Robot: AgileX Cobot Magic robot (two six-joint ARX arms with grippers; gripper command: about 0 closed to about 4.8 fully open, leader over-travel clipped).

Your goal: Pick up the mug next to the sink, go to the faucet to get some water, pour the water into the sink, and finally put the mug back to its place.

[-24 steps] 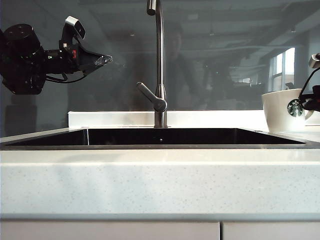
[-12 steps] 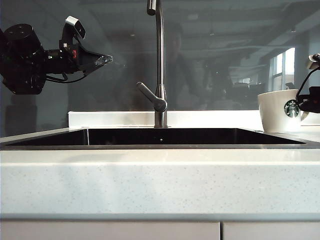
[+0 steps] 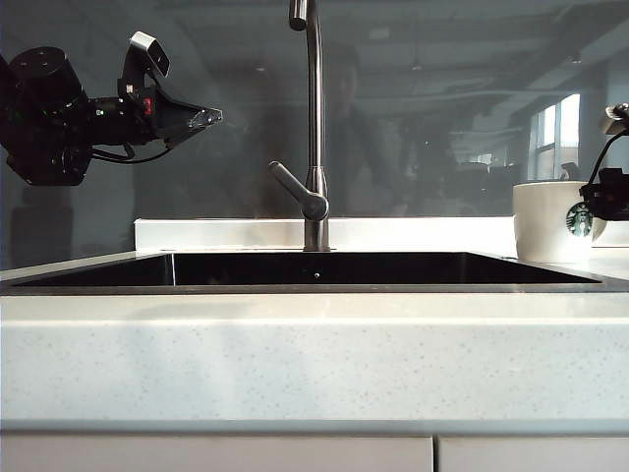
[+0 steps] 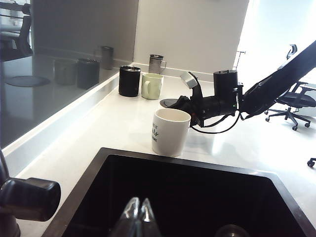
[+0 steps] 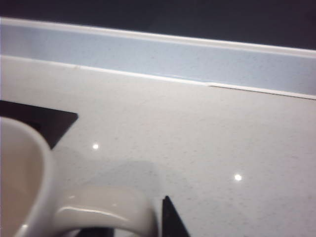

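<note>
Pale speckled countertop (image 3: 314, 364) with recessed sink (image 3: 314, 267)

The white mug (image 4: 170, 132) stands upright on it, just beside the right gripper (image 4: 193, 109); a black cup (image 4: 130, 81), pale-green mug (image 4: 152, 86) and steel mug (image 4: 156, 63) stand farther beyond.

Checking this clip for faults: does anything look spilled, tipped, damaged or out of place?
Nothing stands out. The white ceramic mug stands upright on the pale speckled countertop beside the dark sink, with the right gripper at its handle. No spill shows. The left gripper hangs shut above the sink.
</note>
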